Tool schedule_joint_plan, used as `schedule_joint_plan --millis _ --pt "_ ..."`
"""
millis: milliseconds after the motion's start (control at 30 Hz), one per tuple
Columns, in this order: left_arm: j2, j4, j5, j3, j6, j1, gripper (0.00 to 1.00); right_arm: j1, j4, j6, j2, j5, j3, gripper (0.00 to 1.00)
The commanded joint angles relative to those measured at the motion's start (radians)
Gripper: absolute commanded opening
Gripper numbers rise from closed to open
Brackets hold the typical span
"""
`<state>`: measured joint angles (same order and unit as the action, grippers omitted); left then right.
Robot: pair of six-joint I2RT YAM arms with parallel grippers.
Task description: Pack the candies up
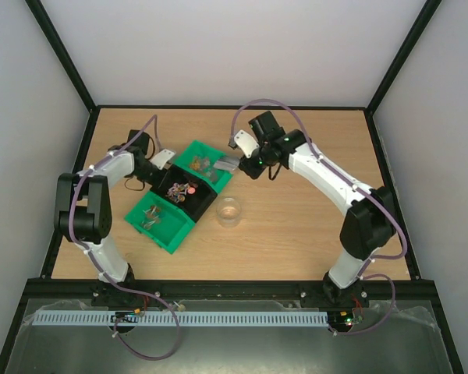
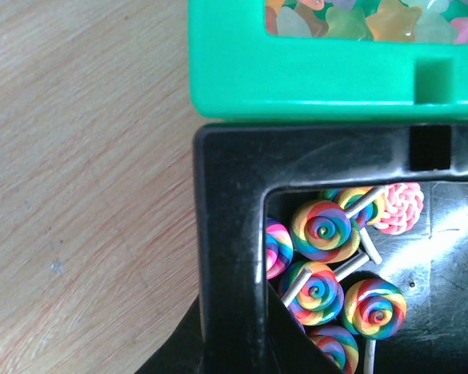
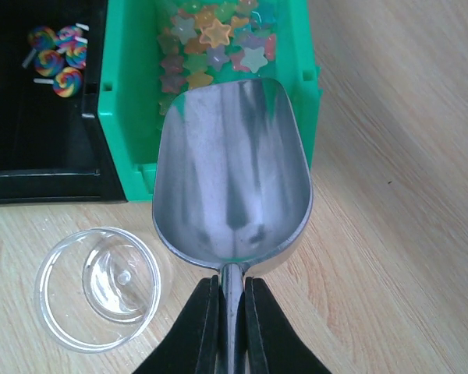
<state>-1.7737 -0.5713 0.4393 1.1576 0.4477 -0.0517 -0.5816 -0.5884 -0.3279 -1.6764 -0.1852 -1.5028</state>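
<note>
R gripper (image 3: 232, 331) clamped on scoop (image 3: 232, 179) handle, scoop tip over green bin (image 3: 129, 117) w/ star candies (image 3: 217, 35). L gripper (image 2: 234, 354) pinching black bin (image 2: 226, 234) wall.

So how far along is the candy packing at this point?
Nothing looks packed yet: the clear jar is empty. In hand: the right pincer grips the metal scoop by its handle, empty, its mouth at the green bin of star candies; the left pincer clamps the black bin's wall beside the lollipops. Left: scoop candies and presumably tip them into the jar.
</note>
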Motion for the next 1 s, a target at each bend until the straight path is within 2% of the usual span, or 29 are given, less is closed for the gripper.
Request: schedule_joint_plan --millis 0,233,467,967 --pt "0.068 0.039 -0.022 -0.013 -0.024 -0.006 0.02 -0.026 -0.102 0.015 -0.065 0.064 -0.075 0.01" --pt "0.086 0.056 -0.088 -0.033 -0.026 -0.03 0.02 -0.046 -0.211 -0.021 -0.184 0.086 -0.228 0.01" --pt "0.091 0.082 -0.143 -0.045 -0.033 -0.057 0.02 -0.056 -0.399 -0.081 -0.321 0.106 -0.421 0.01" --pt "0.074 0.09 -0.163 -0.056 -0.058 -0.081 0.02 -0.109 -0.543 -0.105 -0.467 0.215 -0.593 0.01"
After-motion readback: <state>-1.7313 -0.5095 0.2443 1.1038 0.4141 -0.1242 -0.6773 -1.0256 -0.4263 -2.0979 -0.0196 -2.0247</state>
